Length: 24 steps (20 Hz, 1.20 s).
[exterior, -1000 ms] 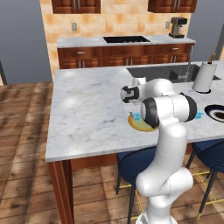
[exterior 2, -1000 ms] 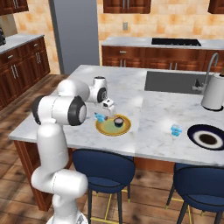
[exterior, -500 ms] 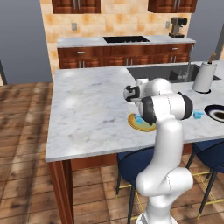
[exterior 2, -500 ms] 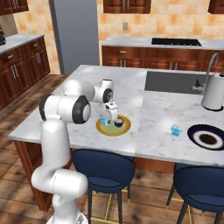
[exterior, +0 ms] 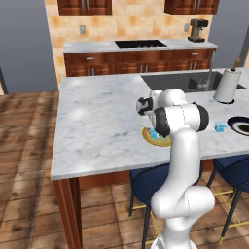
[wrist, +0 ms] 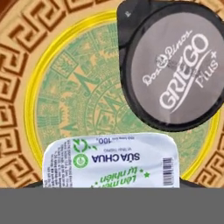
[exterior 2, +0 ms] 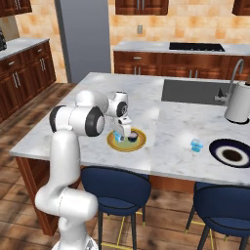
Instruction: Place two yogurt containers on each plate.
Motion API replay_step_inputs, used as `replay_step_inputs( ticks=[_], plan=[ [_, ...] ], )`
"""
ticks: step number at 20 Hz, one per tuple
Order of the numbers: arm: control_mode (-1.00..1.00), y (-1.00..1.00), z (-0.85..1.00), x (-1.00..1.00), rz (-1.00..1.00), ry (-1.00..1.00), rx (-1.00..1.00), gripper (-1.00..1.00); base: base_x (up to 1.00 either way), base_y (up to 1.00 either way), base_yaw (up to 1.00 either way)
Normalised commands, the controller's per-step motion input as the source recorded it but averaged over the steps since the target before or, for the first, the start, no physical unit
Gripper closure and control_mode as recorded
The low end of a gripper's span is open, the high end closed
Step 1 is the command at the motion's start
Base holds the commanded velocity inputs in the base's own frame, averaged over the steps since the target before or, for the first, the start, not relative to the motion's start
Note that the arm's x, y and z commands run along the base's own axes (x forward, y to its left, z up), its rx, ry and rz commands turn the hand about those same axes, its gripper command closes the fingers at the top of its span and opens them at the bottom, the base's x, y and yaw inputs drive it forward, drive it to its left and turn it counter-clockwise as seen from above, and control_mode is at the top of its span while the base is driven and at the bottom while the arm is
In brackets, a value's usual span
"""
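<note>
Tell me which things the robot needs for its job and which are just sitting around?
Needed: yellow plate, dark cup, boxy tub at the end effector, blue tub, black plate.

Just sitting around: white cylinder, sink, coffee maker, stools.

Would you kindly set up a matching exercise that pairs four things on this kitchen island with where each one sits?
Things:
1. dark round yogurt cup
2. lone pale-blue yogurt tub
3. black plate
4. tall white cylinder

Places:
A. beside the sink, at the back of the counter
B. on the bare counter between the two plates
C. on the yellow plate
D. near the counter's right end, with nothing on it

Pairs: 1-C, 2-B, 3-D, 4-A
</note>
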Motion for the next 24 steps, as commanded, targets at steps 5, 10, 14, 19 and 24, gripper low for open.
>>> replay_step_inputs(
  ticks=[5,10,14,19,24],
  plan=[
    [-1.00,0.00,-0.04,0.00,-0.02,0.00,0.00,-1.00,0.00,0.00,0.00],
    [-1.00,0.00,0.03,0.00,0.00,0.00,0.00,-1.00,0.00,0.00,0.00],
    [-1.00,0.00,0.25,-0.02,0.00,-0.08,0.00,-1.00,0.00,0.00,0.00],
    [-1.00,0.00,0.19,-0.07,0.00,-0.21,0.00,-1.00,0.00,0.00,0.00],
    [-1.00,0.03,0.70,-0.85,0.03,-0.23,-0.01,-1.00,0.00,0.00,0.00]
  ],
)
